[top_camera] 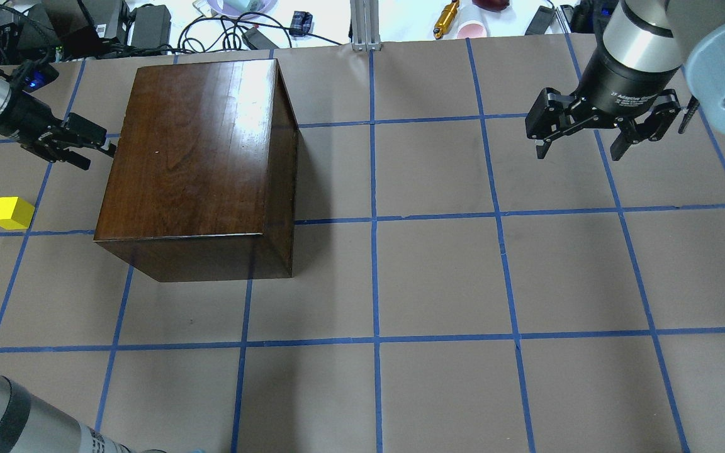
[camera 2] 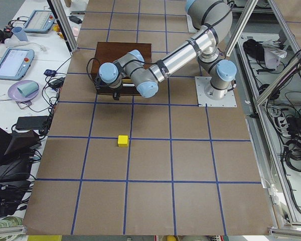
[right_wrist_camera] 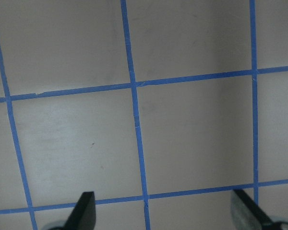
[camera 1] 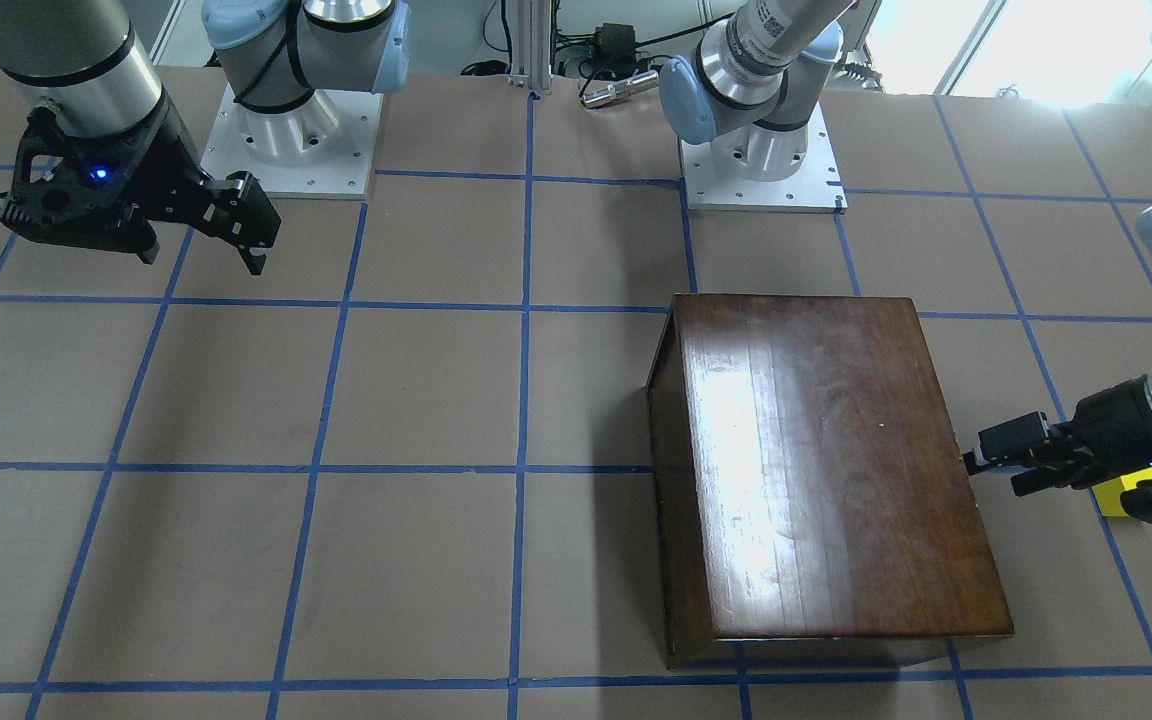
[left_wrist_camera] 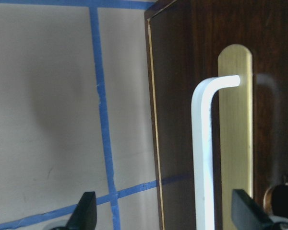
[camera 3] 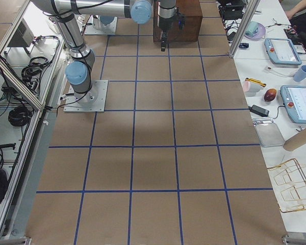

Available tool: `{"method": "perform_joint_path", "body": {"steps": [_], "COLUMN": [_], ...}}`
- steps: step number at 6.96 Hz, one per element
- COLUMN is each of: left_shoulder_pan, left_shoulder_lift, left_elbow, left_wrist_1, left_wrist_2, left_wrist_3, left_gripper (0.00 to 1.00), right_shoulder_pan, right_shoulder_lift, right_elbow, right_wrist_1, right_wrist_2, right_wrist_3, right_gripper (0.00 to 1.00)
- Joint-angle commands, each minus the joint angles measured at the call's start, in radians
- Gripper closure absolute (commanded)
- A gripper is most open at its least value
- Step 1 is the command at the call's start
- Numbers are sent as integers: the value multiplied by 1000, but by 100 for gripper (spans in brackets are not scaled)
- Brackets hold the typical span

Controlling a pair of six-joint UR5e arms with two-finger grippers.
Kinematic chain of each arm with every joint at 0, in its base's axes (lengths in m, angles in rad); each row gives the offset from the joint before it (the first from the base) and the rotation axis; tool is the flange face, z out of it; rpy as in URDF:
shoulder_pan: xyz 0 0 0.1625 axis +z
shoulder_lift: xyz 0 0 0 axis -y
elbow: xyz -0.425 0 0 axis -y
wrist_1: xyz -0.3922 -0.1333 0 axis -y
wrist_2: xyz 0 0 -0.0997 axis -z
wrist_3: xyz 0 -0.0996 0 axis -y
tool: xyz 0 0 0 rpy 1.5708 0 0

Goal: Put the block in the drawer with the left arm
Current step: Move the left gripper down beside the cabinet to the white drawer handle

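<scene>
Black fingers of the left gripper [top_camera: 95,151] stand wide apart with nothing between them, pointing mostly down beside the left-hand face of the wooden box [top_camera: 199,151] in the upper left of the overhead view. In the left wrist view both fingertips [left_wrist_camera: 84,213] sit at the bottom edge. A pale curved handle [left_wrist_camera: 204,158] on a brass plate [left_wrist_camera: 236,120] shows between them, nearer the right-hand tip; whether the fingers reach around it cannot be told. That handle belongs to the dark front panel of the drawer [left_wrist_camera: 177,120], which is pushed into the box. The block [top_camera: 11,212] lies on the counter [top_camera: 438,270] at the left edge of the overhead view, below the left gripper and apart from both it and the box. In the front-facing view it shows at the right edge, partly hidden behind the gripper's body. Brown paper crossed by blue tape lines covers the counter. Far off in the upper right of the overhead view, the right gripper [top_camera: 579,150] hangs above the bare counter, spread wide and holding nothing.
</scene>
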Motion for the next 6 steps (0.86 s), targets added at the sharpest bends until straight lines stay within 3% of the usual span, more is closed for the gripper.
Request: {"method": "perform_joint_path", "body": {"steps": [1, 6], "left_shoulder_pan": [0, 0], "left_shoulder_lift": [-19, -53], "left_elbow": [-1, 1], "left_wrist_1": [0, 0], "left_wrist_2": [-15, -10], "left_wrist_3": [-7, -15], "left_gripper": [0, 1], "right_shoulder_pan": [0, 0], "right_shoulder_lift": [0, 0], "right_elbow": [0, 0], "right_wrist_1": [0, 0], "right_wrist_2": [0, 0], "right_wrist_3": [0, 0], "right_gripper": [0, 0]}}
